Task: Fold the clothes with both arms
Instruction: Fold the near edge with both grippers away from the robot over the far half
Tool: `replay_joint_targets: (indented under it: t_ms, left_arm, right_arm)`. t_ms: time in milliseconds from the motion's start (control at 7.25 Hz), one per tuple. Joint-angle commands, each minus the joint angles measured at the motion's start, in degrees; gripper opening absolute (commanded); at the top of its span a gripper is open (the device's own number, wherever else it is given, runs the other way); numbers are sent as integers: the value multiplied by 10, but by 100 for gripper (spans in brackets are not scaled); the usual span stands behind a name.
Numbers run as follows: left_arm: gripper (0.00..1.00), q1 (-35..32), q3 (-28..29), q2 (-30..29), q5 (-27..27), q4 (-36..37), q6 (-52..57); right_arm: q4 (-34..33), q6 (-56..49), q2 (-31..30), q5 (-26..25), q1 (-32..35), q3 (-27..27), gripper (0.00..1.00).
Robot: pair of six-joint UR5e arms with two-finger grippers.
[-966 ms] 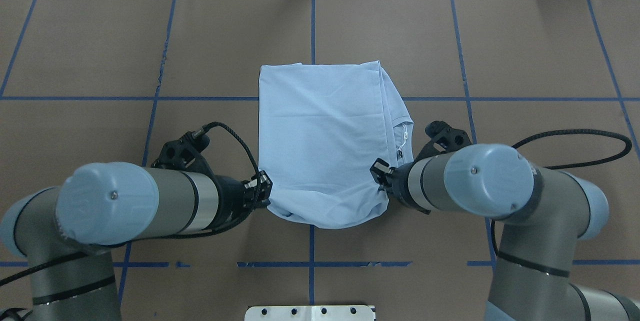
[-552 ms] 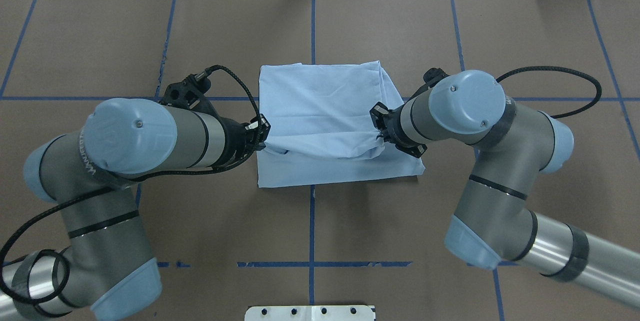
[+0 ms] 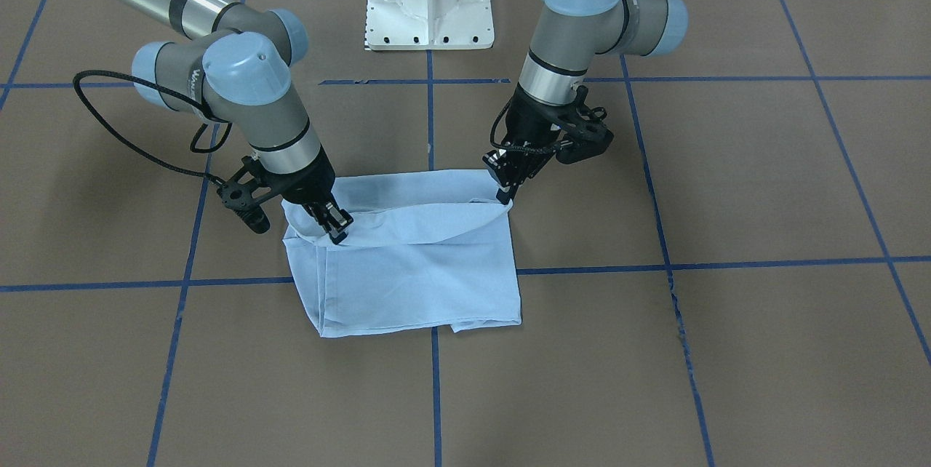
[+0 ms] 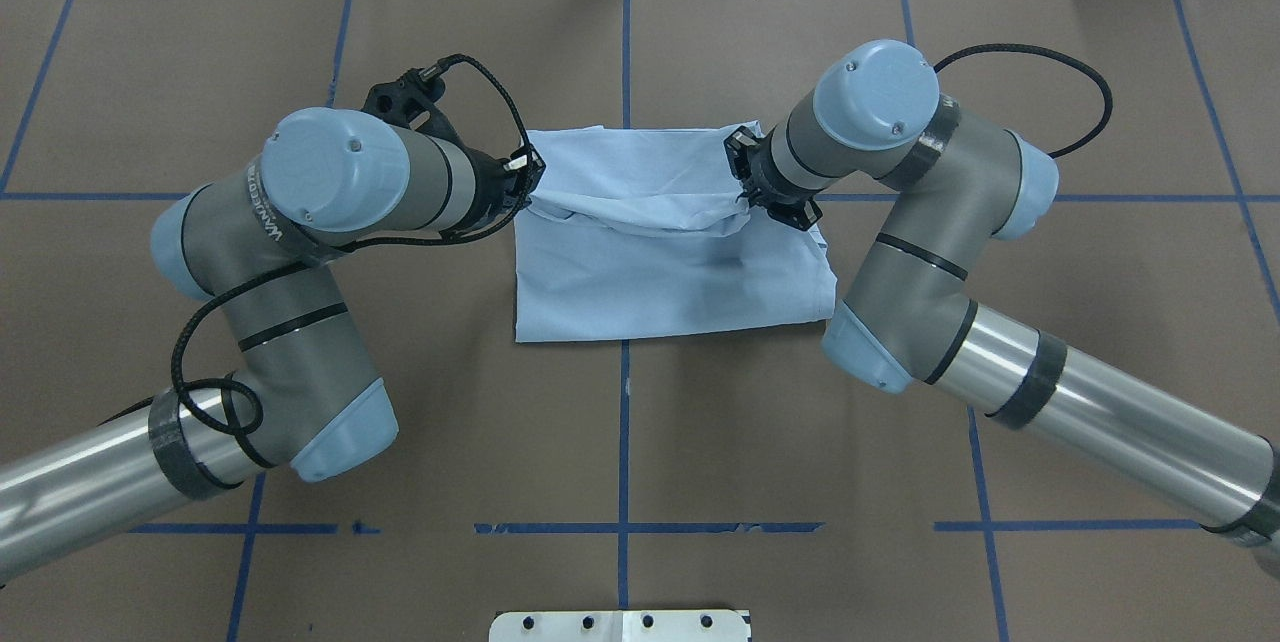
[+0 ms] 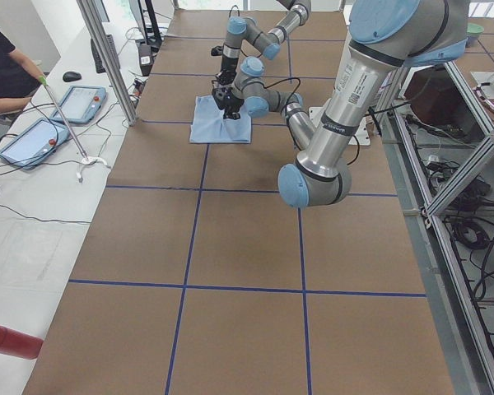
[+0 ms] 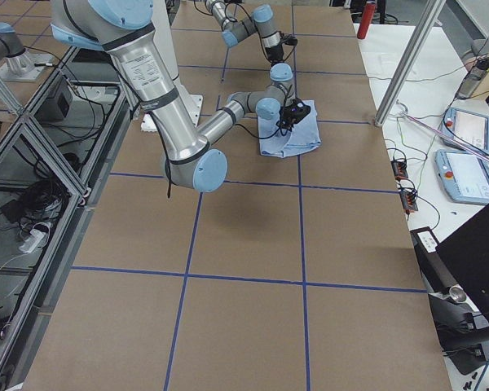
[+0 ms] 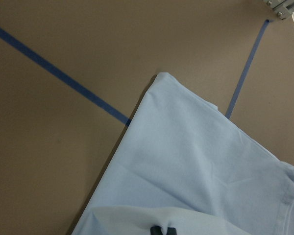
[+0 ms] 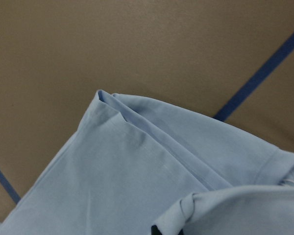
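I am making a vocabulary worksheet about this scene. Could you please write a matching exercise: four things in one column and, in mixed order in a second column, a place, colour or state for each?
Column one:
1. left gripper
2. right gripper
3. shirt
4. pedestal

Column two:
A. white, at the robot's edge of the table
B. pale blue, partly folded on the table
C. shut on the shirt's lifted edge, on the overhead view's left
D. shut on the shirt's lifted edge, on the overhead view's right

Pairs: 1-C, 2-D, 3-B, 4-A
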Motion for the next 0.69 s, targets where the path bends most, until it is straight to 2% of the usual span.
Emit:
replay_joint_targets:
  t_ms: [0,138,276,552]
  left_arm:
    - [5,-42,157,-59,2,-96,49]
    - [73,-59,267,-91,4,-183,114]
    - [100,-68,263,-86,1,-193,125]
    - [100,-72,208,-68,-4,-192,124]
  right_arm:
    - [80,-18,83,4,28,-166,0]
    - [101,-126,110,2,44,-218,99]
    - [100,-172,112,49,74,-217,100]
    - [99,-180,109,78,90,-197,100]
